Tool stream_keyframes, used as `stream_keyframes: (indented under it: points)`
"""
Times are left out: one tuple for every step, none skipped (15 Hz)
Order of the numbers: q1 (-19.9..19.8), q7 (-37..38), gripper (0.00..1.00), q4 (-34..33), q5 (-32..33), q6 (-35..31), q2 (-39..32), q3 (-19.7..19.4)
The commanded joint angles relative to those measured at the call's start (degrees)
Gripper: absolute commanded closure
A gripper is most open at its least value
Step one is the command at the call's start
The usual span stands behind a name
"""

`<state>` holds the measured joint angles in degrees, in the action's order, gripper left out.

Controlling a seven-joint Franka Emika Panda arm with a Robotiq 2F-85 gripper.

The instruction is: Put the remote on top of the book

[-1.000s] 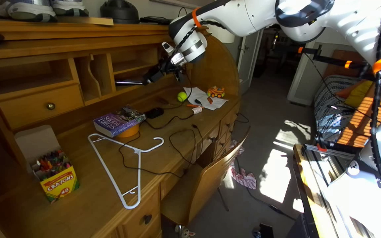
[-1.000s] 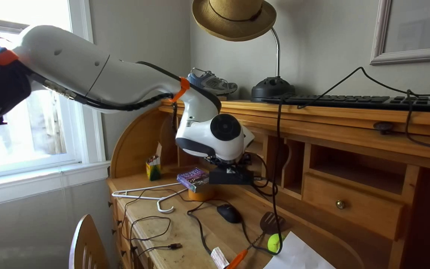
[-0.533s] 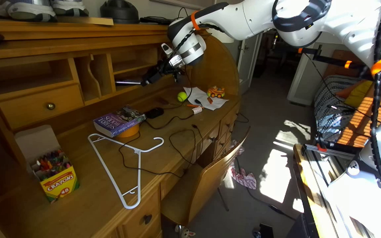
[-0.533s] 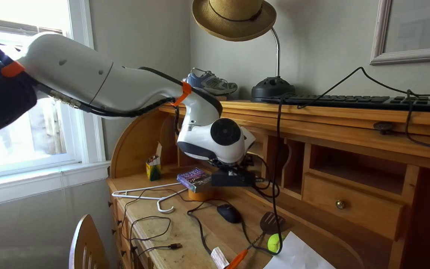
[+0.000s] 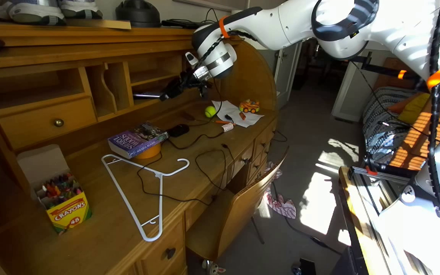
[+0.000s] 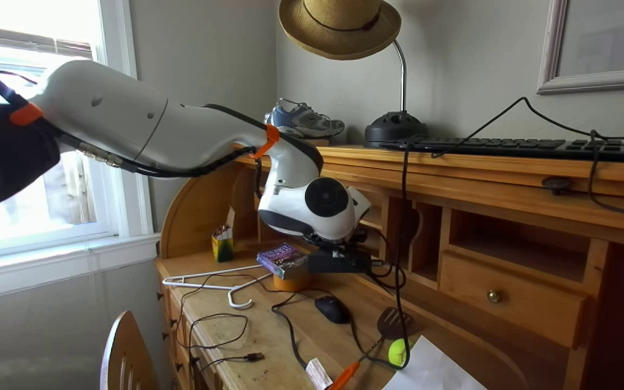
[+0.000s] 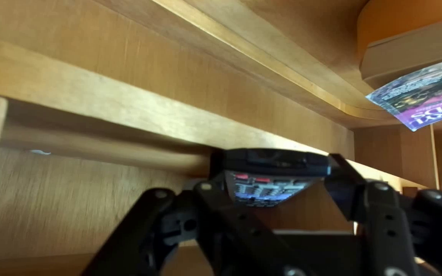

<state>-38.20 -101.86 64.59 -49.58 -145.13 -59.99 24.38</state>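
The gripper (image 7: 277, 165) was around the black remote control (image 7: 267, 188); whether its jaws were clamped on it couldn't be told. Below and to one side of the gripper, the purple paperback (image 5: 138, 139) overhung a round orange support (image 5: 149, 152); an off-centre release risked tipping it, and its apparently curled cover seemed apt to let the remote control slide.

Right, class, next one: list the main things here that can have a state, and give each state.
Book, closed, resting on an orange thing.
Remote, between the jaws, not yet on the book.
Jaws, apart; whether clamped, can't tell.
Crayon box, flap open.
White hanger, lying down.
Brass-knobbed drawers, shut.
Hat, perched on the lamp.
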Motion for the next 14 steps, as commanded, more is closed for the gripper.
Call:
stream_keyframes:
  points:
    - [0.1, -1.5, 0.65, -1.5, -0.3, -0.6, -1.3, 0.6]
    - [0.0, -1.6, 0.69, -1.3, -0.3, -0.5, -1.1, 0.6]
    - [-0.1, -1.6, 0.69, -1.0, -0.2, -0.2, -0.8, 0.5]
    - [0.0, -1.3, 0.69, -0.5, 0.1, 0.2, -0.4, 0.2]
    - [0.1, -0.5, 0.69, 0.5, 0.9, 0.8, 0.6, -0.6]
    - [-0.2, -0.4, 0.69, 1.3, 1.5, 2.0, 1.3, -0.8]
    - [-0.4, -0.9, 0.69, 2.1, 2.3, 2.5, 2.1, -1.3]
    - [-0.6, -0.5, 0.69, 2.6, 3.0, 3.1, 2.9, -2.0]
    - [-0.4, -0.2, 0.69, 2.5, 3.3, 2.9, 3.2, -2.3]
    - [-0.3, -0.1, 0.69, 2.7, 4.1, 3.6, 3.7, -2.9]
    - [-0.3, 1.1, 0.69, 3.3, 5.2, 4.9, 4.5, -3.9]
    - [-0.5, 1.5, 0.69, 4.0, 6.4, 5.9, 5.4, -5.0]
    - [-0.7, 1.9, 0.69, 4.5, 7.7, 7.6, 6.3, -6.0]
    - [-1.1, 1.9, 0.69, 4.9, 9.0, 10.4, 7.3, -6.9]
